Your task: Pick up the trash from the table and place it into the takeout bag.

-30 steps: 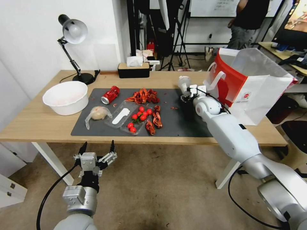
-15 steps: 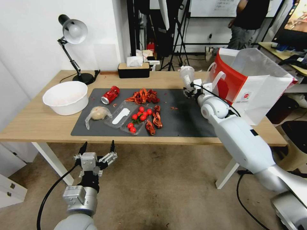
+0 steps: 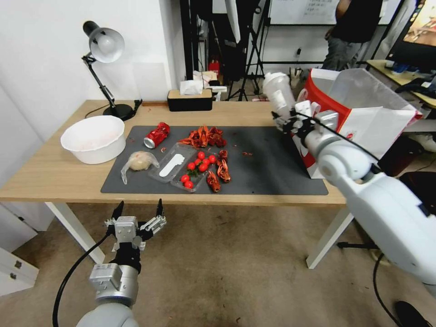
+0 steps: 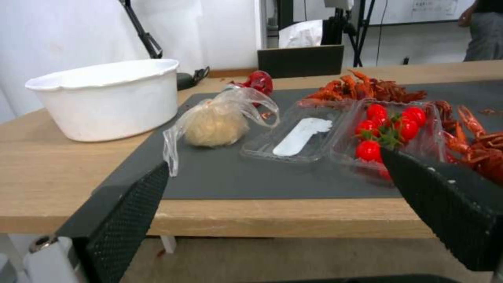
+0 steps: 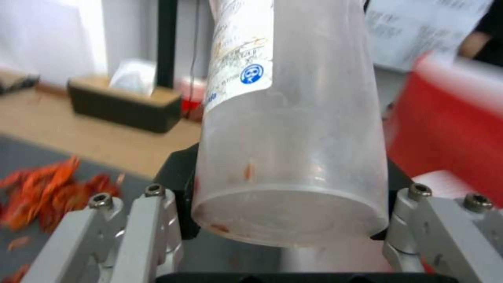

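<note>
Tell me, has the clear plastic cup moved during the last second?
Yes. The right gripper has lifted the clear plastic cup off the dark mat and carried it up and rightward, toward the takeout bag.

1. I find no text that can be read letter for letter in any view.
2. The clear plastic cup (image 5: 290,129) carries a white printed label (image 5: 238,51) with rows of small print and a round blue emblem; I cannot make out any of the characters.
3. The takeout bag (image 3: 363,122) bears a small red logo (image 3: 349,135) on its white front panel; its lettering is too small for me to read.
4. The whiteboard (image 3: 297,9) in the room behind shows faint handwriting, which I cannot decipher.
5. The crushed red can (image 3: 156,135) shows no readable brand.
</note>
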Tool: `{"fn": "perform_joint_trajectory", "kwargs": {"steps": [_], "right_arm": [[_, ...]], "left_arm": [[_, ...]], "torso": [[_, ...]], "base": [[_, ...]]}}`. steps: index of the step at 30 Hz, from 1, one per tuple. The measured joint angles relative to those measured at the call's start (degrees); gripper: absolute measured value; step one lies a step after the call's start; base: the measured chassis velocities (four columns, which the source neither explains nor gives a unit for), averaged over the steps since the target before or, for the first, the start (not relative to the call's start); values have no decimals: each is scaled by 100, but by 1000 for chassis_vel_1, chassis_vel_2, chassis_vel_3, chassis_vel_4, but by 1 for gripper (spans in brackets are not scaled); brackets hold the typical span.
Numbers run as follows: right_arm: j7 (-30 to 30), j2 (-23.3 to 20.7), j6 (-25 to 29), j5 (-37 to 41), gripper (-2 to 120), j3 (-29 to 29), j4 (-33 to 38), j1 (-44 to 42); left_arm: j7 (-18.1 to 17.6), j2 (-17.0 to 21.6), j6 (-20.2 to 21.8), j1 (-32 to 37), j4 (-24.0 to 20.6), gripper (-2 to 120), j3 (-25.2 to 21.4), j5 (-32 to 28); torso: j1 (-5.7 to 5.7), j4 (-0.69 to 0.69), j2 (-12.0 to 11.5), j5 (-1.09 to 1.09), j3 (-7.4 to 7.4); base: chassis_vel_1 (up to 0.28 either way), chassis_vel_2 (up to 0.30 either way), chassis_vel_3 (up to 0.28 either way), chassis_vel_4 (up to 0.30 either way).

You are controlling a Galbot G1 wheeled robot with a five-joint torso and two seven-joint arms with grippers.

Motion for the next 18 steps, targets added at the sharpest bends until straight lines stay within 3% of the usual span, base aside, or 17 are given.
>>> {"fn": "perform_joint_trajectory", "kwargs": {"steps": [12, 18], "right_arm": [[252, -801, 17, 780, 52, 1312, 1159, -339], [1173, -1037, -194, 1171, 52, 1546, 1070, -72]], "left_arm": [[-2, 30, -5, -24, 16, 100, 40, -2], [-2, 23, -9, -18, 14, 100, 54, 7]], "torso": [[0, 0, 0, 0, 1], [0, 0, 0, 0, 1]], "base": [[0, 0, 0, 0], [0, 0, 0, 0]]}}
